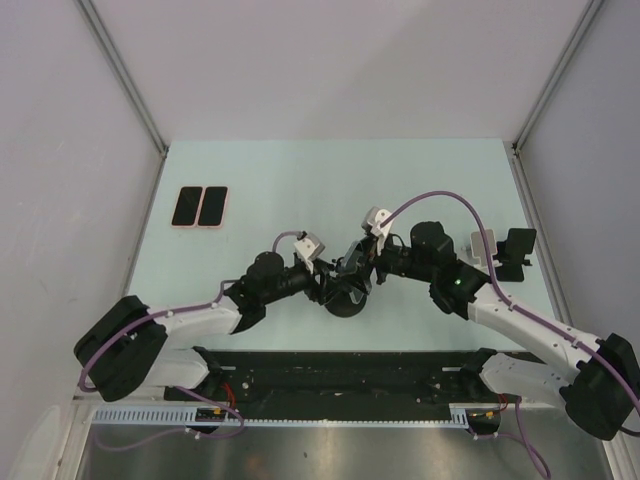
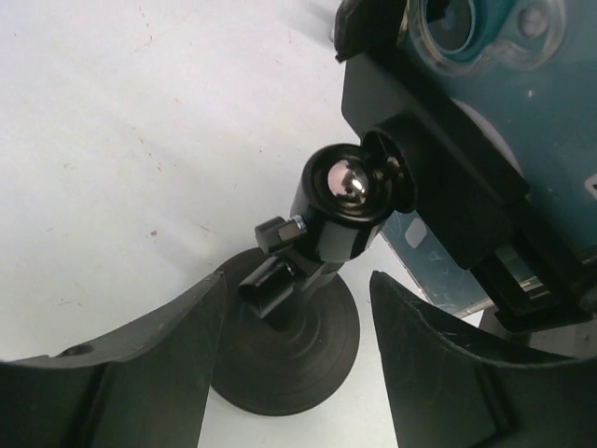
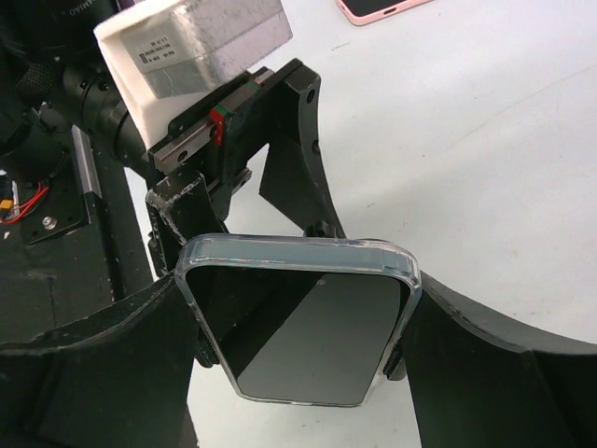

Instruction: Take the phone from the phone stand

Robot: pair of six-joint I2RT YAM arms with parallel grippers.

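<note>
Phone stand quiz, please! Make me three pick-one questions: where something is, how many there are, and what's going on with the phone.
1. Where is the phone stand?
A) between the left gripper and the right gripper
B) in the far left corner
C) on the floor

2. How many pink-cased phones lie flat at the far left?
A) one
B) two
C) five

3. What is the clear-cased phone doing?
A) lying flat
B) sitting clamped in the stand
C) hanging from a cable

Answers:
1 A, the top view shows both grippers meeting at it.
2 B, two lie side by side.
3 B, the left wrist view shows the clamp holding it above the round base.
</note>
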